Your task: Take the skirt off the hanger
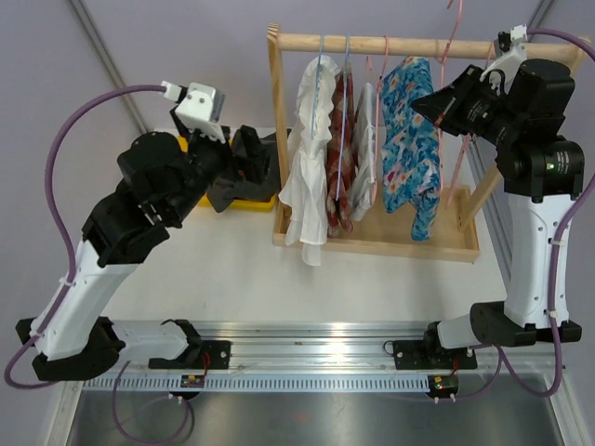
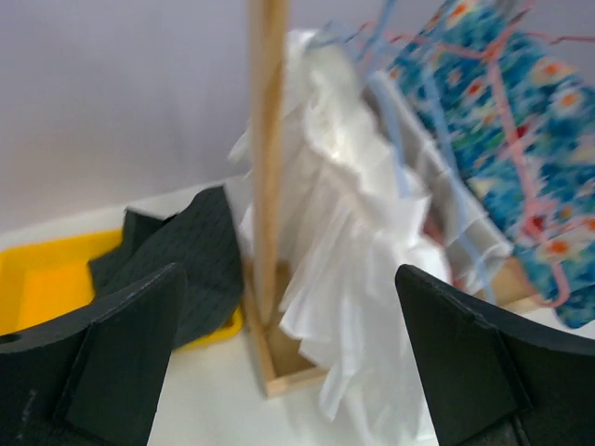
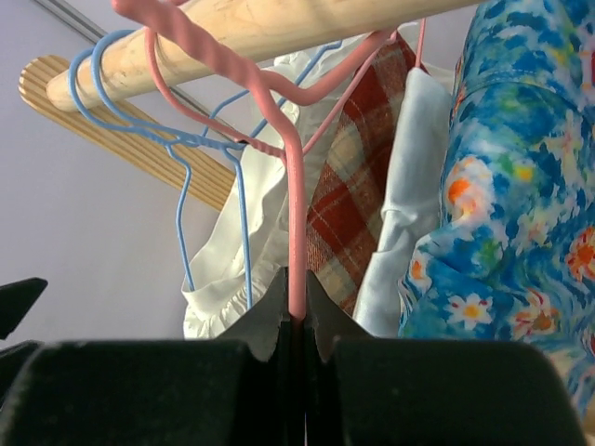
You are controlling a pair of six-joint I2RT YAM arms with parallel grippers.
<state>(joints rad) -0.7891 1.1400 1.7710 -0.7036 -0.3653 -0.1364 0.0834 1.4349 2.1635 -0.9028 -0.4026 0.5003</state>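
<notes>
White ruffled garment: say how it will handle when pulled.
Probably floppy: the white ruffled garment drapes in soft folds. Likely light, since the fabric looks thin. The thin blue hanger above it may swing on the wooden rail if tugged.

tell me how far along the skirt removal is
Early. Done: a dark garment lies in the yellow tray, and the right gripper is clamped on the pink hanger just under its hook. In hand: that hanger hangs on the wooden rod; the left gripper is open, facing the white ruffled garment. Left: pulling the skirt off its hanger.
</notes>
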